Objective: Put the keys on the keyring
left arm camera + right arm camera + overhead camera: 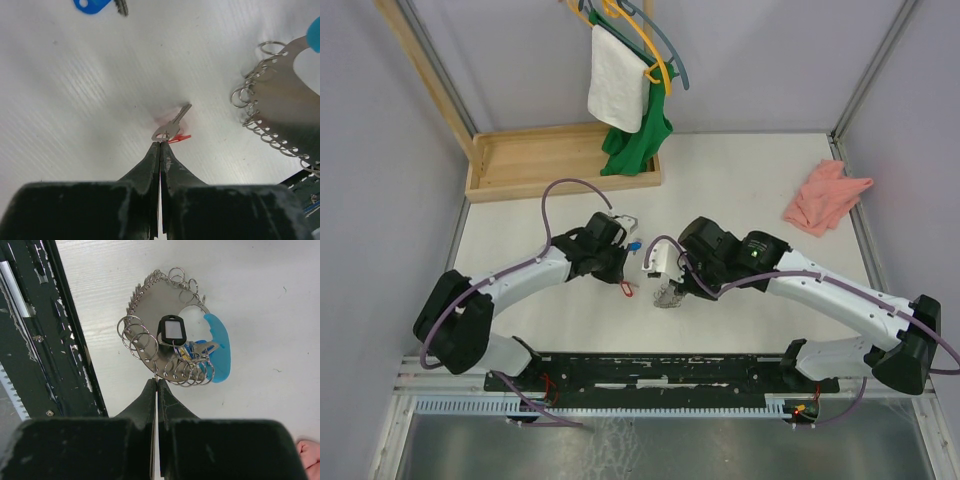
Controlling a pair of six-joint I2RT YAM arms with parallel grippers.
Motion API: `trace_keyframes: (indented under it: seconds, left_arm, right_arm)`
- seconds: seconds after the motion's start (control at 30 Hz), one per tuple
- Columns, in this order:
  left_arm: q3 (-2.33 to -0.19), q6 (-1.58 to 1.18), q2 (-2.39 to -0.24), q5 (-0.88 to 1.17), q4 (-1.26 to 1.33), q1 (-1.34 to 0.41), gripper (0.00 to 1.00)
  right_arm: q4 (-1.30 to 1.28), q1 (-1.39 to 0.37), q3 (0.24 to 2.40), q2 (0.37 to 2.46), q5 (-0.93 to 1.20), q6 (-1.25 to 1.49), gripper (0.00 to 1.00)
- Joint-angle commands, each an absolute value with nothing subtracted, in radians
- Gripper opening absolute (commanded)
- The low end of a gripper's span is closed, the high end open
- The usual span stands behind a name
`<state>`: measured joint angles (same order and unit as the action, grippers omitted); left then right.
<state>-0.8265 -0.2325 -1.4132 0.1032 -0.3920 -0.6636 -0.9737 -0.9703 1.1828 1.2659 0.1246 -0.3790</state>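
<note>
White surface, grey walls all round. Left tool is pressed together w/ its tips at the head of the small silver key with a red tag, seemingly nipping it, prob. to lift it toward a ring. Right tool is pressed together too, apparently pinching the near rim of the flat metal keyring plate fringed with split rings, steadying it just right of that key. Bright blue-headed key lies loose, farther off. Shallow wooden tray, far left: hem of a hanging green garment dips in.

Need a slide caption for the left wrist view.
Left claw shut at red-tagged key; blue key and ring-studded plate nearby.
</note>
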Motion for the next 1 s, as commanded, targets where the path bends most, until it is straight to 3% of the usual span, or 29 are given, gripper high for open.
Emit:
trace_keyframes:
  seconds: [0.0, 0.33, 0.53, 0.73, 0.97]
  left_arm:
    - [-0.898, -0.313, -1.459, 0.032, -0.569, -0.675, 0.03]
    - [-1.053, -0.253, -1.662, 0.022, -0.563, -0.673, 0.04]
    - [-1.122, -0.235, -1.752, 0.017, -0.531, -0.666, 0.18]
    - [-1.063, -0.300, -1.664, 0.012, -0.442, -0.665, 0.34]
    - [-0.790, -0.481, -1.435, 0.030, -0.149, -0.668, 0.44]
  right_arm:
    - [-0.957, -0.987, 1.197, 1.246, 0.098, -0.365, 0.01]
    - [-0.965, -1.002, 1.195, 1.259, 0.076, -0.364, 0.01]
    - [-0.965, -1.009, 1.190, 1.260, 0.066, -0.367, 0.01]
    - [-0.961, -1.015, 1.187, 1.261, 0.059, -0.366, 0.01]
    - [-0.958, -1.020, 1.186, 1.263, 0.058, -0.366, 0.01]
